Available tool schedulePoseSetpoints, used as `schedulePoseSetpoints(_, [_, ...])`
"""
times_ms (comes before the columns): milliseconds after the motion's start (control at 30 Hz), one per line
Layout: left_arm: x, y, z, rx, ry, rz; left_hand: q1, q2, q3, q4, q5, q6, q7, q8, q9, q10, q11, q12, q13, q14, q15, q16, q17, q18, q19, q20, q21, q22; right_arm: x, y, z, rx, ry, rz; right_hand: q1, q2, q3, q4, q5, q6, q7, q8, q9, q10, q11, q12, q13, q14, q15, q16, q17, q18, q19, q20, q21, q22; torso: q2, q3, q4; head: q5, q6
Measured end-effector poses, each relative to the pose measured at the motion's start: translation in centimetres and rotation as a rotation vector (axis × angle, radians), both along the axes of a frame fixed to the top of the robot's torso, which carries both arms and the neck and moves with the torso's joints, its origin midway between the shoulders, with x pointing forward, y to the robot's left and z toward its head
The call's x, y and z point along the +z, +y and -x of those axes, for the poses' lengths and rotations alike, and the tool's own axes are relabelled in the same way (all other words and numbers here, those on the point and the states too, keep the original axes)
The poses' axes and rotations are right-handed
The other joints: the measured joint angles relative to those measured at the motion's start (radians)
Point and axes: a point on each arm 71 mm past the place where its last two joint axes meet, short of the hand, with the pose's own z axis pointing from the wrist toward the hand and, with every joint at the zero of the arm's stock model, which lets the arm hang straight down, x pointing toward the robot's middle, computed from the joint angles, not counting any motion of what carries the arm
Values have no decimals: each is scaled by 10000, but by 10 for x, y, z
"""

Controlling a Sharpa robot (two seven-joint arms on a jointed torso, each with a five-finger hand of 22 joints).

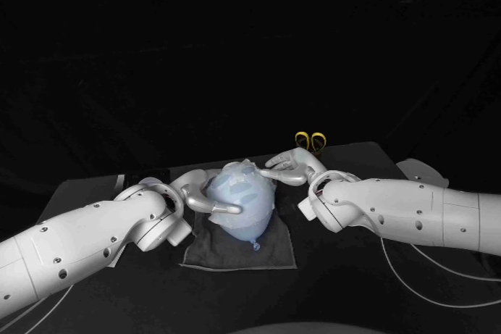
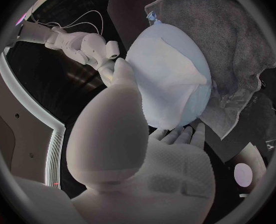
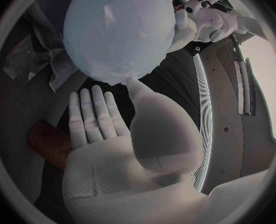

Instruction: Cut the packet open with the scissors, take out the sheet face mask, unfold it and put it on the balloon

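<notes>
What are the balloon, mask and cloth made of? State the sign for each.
Balloon: thin rubber, likely latex; smooth, translucent, knotted neck. Mask: damp-looking white fibre sheet, its folds clinging to the balloon. Cloth: dark woven fabric, matte, probably a towel; rumpled edge.

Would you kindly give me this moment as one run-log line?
left hand: touching balloon; right hand: thumb on balloon, fingers spread; face mask: draped over balloon; balloon: on dark cloth; scissors: far side, untouched
</notes>
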Motion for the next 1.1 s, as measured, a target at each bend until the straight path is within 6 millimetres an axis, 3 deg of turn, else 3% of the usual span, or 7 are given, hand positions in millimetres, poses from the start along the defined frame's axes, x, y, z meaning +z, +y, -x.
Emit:
schedulePoseSetpoints(167, [0, 0, 0, -5, 7, 0, 80, -1, 0, 0, 0, 0, 0, 5, -1, 37, 36, 0, 0, 0, 0, 0, 0, 0, 0, 0, 0, 0, -1, 0, -3, -93, 5, 238, 419, 151, 46, -101, 0, 1, 0, 134, 29, 128, -127, 52, 0, 74, -74, 62, 0, -7, 133, -18, 39, 0, -3, -7, 0, -1, -18])
schedulePoseSetpoints(567, [0, 0, 1, -10, 22, -7, 80, -1, 0, 0, 0, 0, 0, 6, 13, 37, 37, 0, 0, 0, 0, 0, 0, 0, 0, 0, 0, 0, -3, -6, -5, -335, 147, 668, 887, 387, 296, -404, 1, 2, -2, 172, 38, 163, -163, 52, -1, 129, -128, 120, 13, -70, 312, -20, 116, 0, -3, -6, -6, 23, -16])
schedulePoseSetpoints(733, [0, 1, 0, 10, 26, -20, 80, 0, 0, 0, 0, 0, 0, 6, 17, 37, 36, 0, 0, 0, 0, 0, 0, 0, 0, 0, 0, 0, -4, -8, -4, -379, 259, 655, 884, 384, 336, -387, 1, 2, -2, 172, 31, 163, -163, 52, -1, 129, -128, 120, 13, -72, 312, -20, 116, -15, -7, 1, -11, 39, -16])
schedulePoseSetpoints(867, [-1, 2, 0, 37, 30, -37, 80, 0, 0, 0, 0, 0, 0, 6, 18, 37, 36, 0, 0, 0, 0, 0, 0, -1, 0, 0, 0, 0, -4, -8, -2, -321, 326, 485, 573, 86, 105, -157, 1, 3, -2, 172, 7, 183, -113, 52, -1, 91, -90, 119, -23, -75, 312, -20, 116, -65, -10, 2, -16, 53, -12])
schedulePoseSetpoints(1100, [-1, 5, -1, 102, 40, -70, 80, 0, 0, 0, 0, 0, 0, 6, 18, 37, 36, 0, 0, 0, 0, 0, -1, 0, 0, 0, 0, 0, -3, -8, 2, -253, 341, 75, 205, 142, -192, 140, 1, -83, -23, 172, -5, 90, -20, 52, -2, 53, -52, 119, -43, -80, 311, -20, 116, -98, -11, 7, -21, 66, 21])
